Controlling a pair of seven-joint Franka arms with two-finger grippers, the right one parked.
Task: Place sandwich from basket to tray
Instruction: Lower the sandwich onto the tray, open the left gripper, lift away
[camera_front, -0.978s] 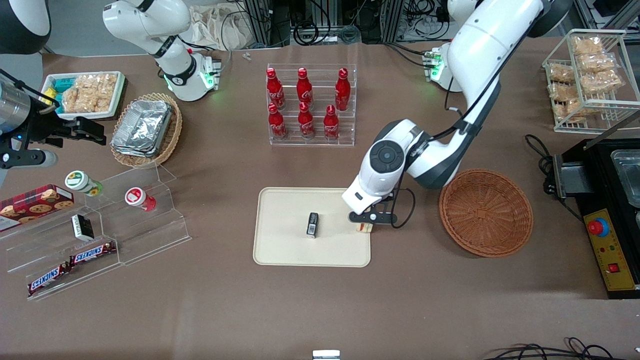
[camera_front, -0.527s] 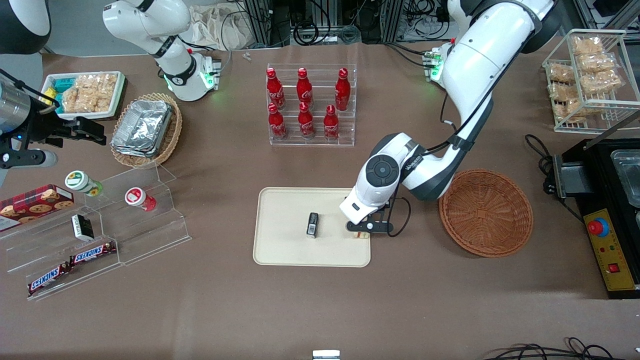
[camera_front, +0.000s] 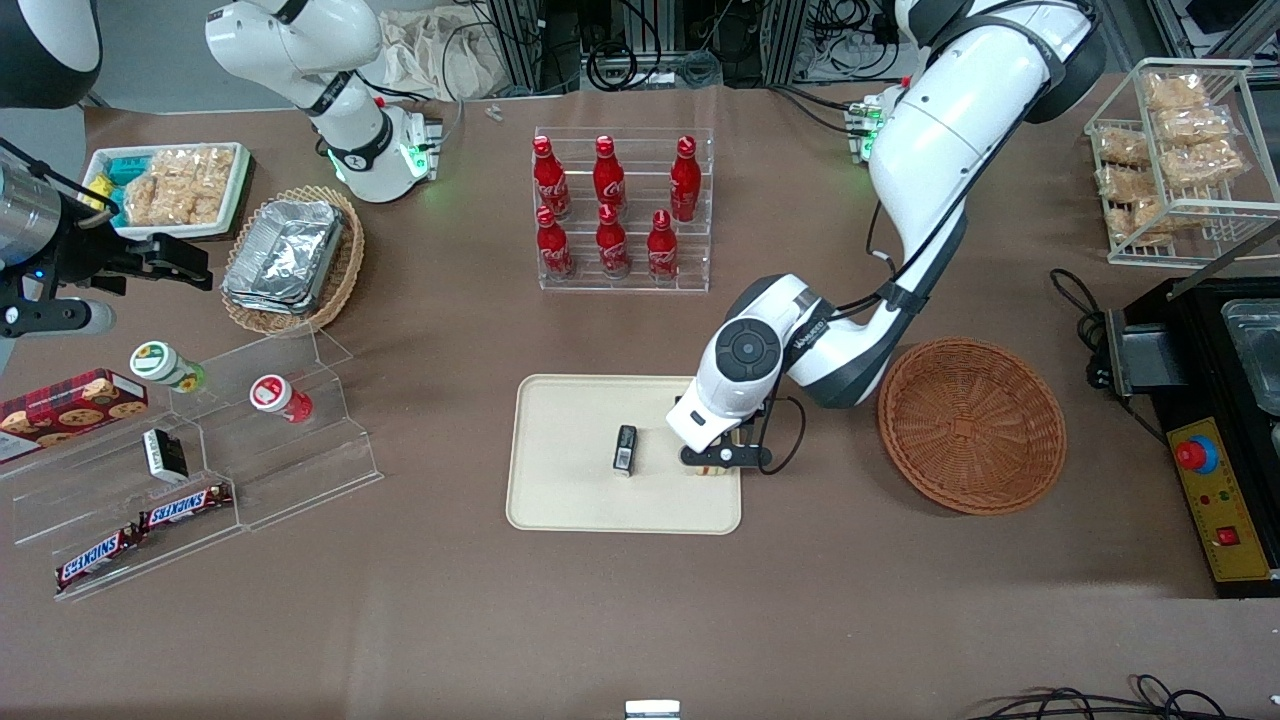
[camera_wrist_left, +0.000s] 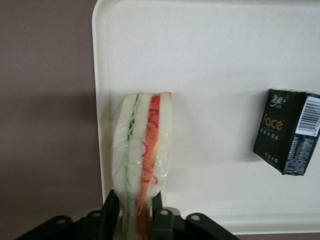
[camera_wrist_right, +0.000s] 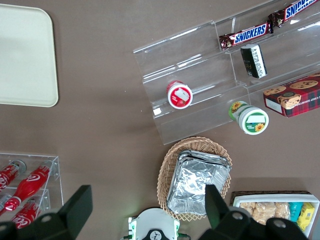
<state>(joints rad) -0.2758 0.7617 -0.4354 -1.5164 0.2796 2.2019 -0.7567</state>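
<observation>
The sandwich (camera_wrist_left: 141, 150), a wrapped wedge of white bread with red and green filling, rests on the cream tray (camera_wrist_left: 215, 60) just inside its rim. My gripper (camera_wrist_left: 134, 212) is shut on the wedge's narrow end, one black finger on each bread face. In the front view the gripper (camera_front: 715, 458) hovers over the tray's (camera_front: 570, 490) edge on the working arm's side, and only a sliver of the sandwich (camera_front: 708, 469) shows under it. The round reddish-brown basket (camera_front: 972, 425) sits beside the tray toward the working arm's end, with nothing in it.
A small black packet (camera_front: 625, 448) lies on the tray's middle, close beside the gripper. A clear rack of red bottles (camera_front: 612, 210) stands farther from the front camera than the tray. A clear stepped shelf with snacks (camera_front: 200, 450) and a tan basket of foil containers (camera_front: 290, 258) lie toward the parked arm's end.
The gripper has lowered the sandwich onto the tray. The arm's elbow swung with it.
</observation>
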